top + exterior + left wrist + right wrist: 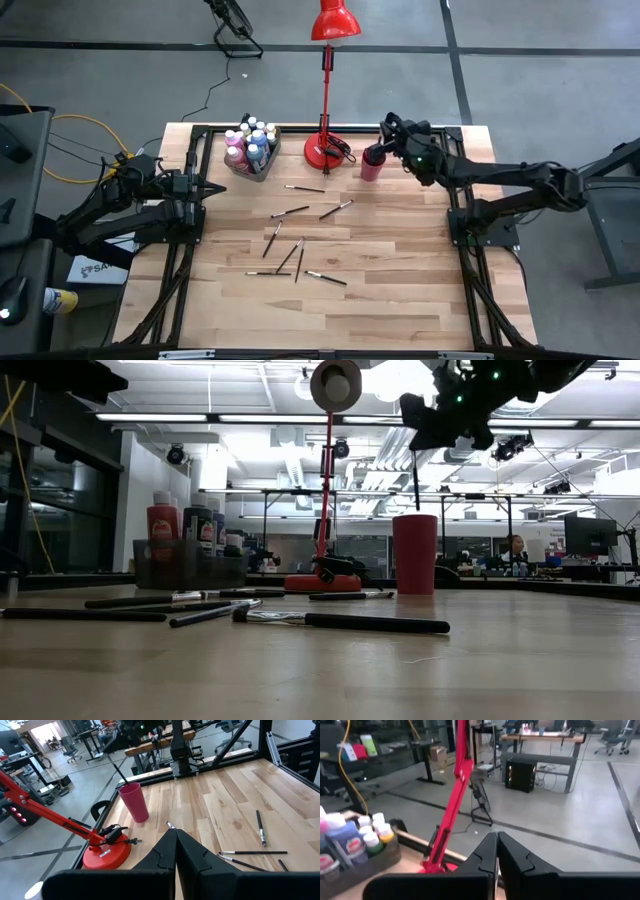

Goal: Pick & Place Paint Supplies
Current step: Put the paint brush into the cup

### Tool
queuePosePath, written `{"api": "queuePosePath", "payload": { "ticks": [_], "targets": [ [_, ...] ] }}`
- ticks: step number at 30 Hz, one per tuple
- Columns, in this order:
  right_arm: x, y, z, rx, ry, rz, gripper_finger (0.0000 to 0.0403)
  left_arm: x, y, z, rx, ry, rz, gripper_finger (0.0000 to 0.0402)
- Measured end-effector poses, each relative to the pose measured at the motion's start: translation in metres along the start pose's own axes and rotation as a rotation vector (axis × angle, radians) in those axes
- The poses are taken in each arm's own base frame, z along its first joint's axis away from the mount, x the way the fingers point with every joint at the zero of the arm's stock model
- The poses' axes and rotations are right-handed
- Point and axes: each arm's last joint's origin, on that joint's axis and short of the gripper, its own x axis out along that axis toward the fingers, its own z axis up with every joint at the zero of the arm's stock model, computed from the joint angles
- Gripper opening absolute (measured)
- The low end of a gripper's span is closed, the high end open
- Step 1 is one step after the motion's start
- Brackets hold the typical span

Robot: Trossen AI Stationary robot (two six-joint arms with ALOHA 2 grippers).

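Wooden table (pixel 400 300), paintbrushes (pixel 300 250) lying flat, axes variously angled

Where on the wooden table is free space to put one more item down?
The near half of the wooden table, below the scattered dark-handled paintbrushes, is bare. So is the right side, below the dark red cup. The far-left corner is crowded by the grey bin.

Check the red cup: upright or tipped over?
Upright. The low view shows the red cup standing on its base beside the red lamp base, mouth up; the left wrist view agrees.
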Motion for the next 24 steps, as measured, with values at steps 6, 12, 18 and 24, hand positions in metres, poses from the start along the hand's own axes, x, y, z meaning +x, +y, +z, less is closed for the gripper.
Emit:
{"api": "queuePosePath", "payload": {
  "ticks": [6,12,18,24],
  "targets": [
    [0.006,0.002,-0.022,0.007,0.045,0.032,0.0003,0.000,0.000,0.000,0.000,0.000,0.000,0.0000],
    [0.009,0.004,-0.033,-0.008,0.082,0.085,0.0014,0.000,0.000,0.000,0.000,0.000,0.000,0.0000],
    [0.008,0.002,-0.038,-0.034,0.115,0.052,0.0072,0.000,0.000,0.000,0.000,0.000,0.000,0.0000],
    [-0.002,0.004,-0.036,0.028,0.119,0.049,0.0151,0.000,0.000,0.000,0.000,0.000,0.000,0.0000]
  ]
}}
